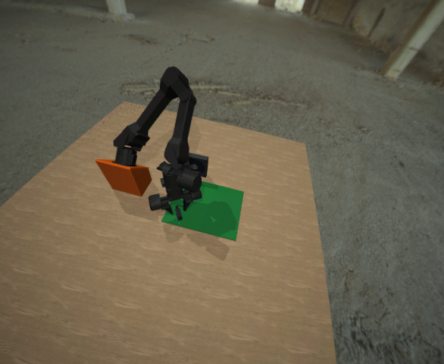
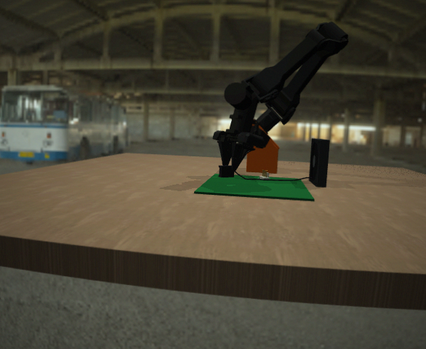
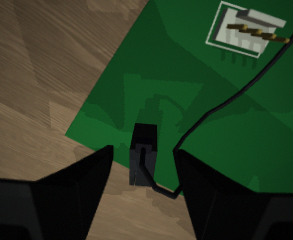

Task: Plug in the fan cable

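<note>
Between pincer [image 1: 178, 209] [image 2: 229, 166] [image 3: 145, 152] fingertips — wrist-view gaps, exterior-hidden

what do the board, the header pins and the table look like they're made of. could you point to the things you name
Board [image 1: 222, 196] [image 2: 258, 190] [image 3: 186, 115]: probably coated plastic, flat even green. Header pins [image 3: 258, 32]: likely gold-plated metal, yellowish with bright glints. Table [image 1: 136, 274] [image 2: 168, 217] [image 3: 31, 75]: wood or wood-look laminate, fairly matt, streaky brown grain.
</note>
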Tool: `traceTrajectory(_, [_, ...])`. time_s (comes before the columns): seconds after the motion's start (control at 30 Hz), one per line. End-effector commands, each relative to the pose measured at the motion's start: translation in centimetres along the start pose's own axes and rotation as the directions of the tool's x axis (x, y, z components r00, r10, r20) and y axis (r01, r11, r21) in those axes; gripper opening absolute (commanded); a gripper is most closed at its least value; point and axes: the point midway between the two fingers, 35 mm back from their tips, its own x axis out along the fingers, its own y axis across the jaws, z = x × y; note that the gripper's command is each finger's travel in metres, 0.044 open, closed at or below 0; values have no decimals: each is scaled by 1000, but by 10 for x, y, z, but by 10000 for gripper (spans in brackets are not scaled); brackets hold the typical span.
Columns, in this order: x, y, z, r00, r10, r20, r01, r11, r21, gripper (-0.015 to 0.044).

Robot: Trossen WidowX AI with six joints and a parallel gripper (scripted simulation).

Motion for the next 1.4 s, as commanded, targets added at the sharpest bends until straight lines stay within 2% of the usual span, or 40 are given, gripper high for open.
traceTrajectory(0.0, [0,0,0,1000,1,1,-1,1000,-1,196])
traceTrajectory(0.67, [0,0,0,1000,1,1,-1,1000,-1,63])
traceTrajectory(0.77, [-4,0,-2,1000,1,0,-1,1000,0,0])
traceTrajectory(1.37, [-58,0,-15,1000,-2,1,2,1000,3,0])
